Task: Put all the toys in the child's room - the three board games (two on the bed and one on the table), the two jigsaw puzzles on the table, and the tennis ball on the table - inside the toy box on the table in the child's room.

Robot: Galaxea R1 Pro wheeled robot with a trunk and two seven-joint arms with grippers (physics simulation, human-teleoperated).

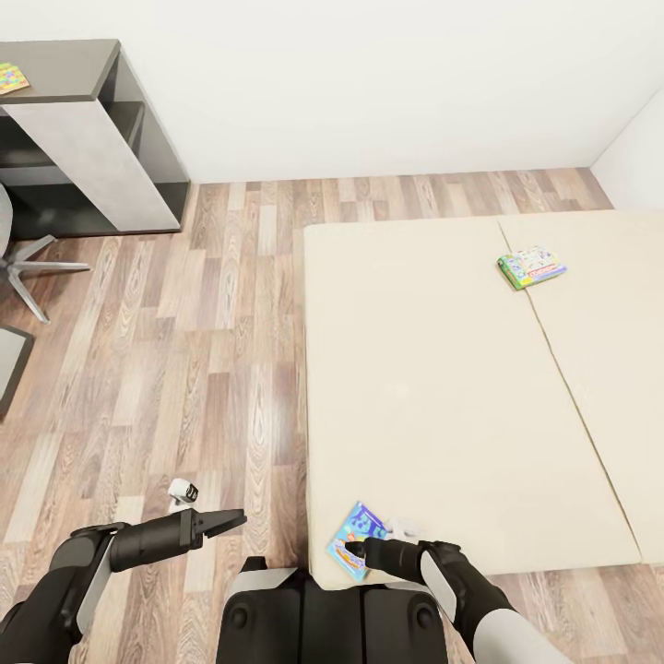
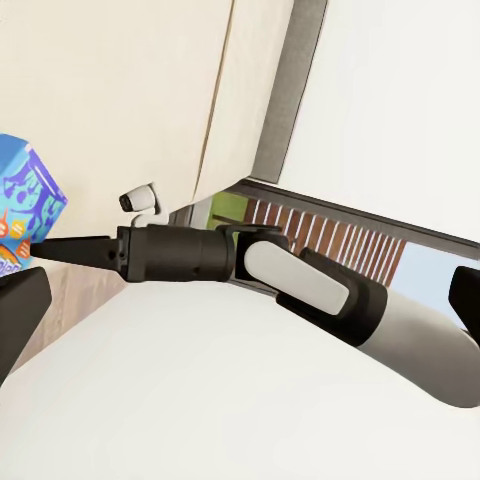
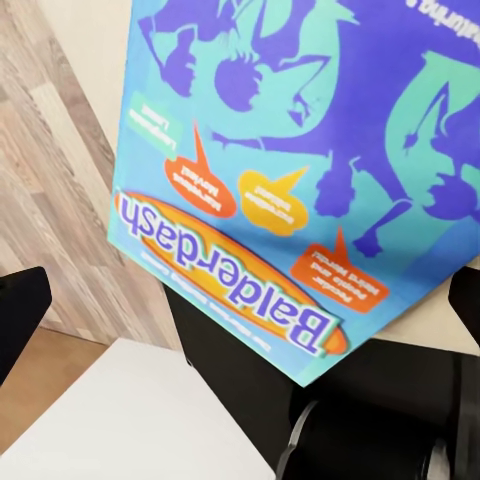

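Note:
A light blue board game [image 1: 354, 538] lies at the near left corner of the bed [image 1: 433, 369], one corner jutting over the edge. My right gripper [image 1: 356, 551] is open at its near end. The right wrist view looks down on its "Balderdash" cover [image 3: 300, 170], with the fingers [image 3: 22, 312] spread wide to either side. In the left wrist view the right gripper [image 2: 55, 248] points at that box [image 2: 25, 210]. A green-edged board game [image 1: 531, 266] lies far across the mattress. My left gripper [image 1: 226, 522] is open and empty over the floor.
A dark grey desk with a white panel [image 1: 92, 138] stands at the far left wall, with a thin multicoloured square [image 1: 11, 77] on its top. Swivel chair legs [image 1: 28, 267] show at the left edge. Wood-plank floor [image 1: 212, 350] runs between desk and bed.

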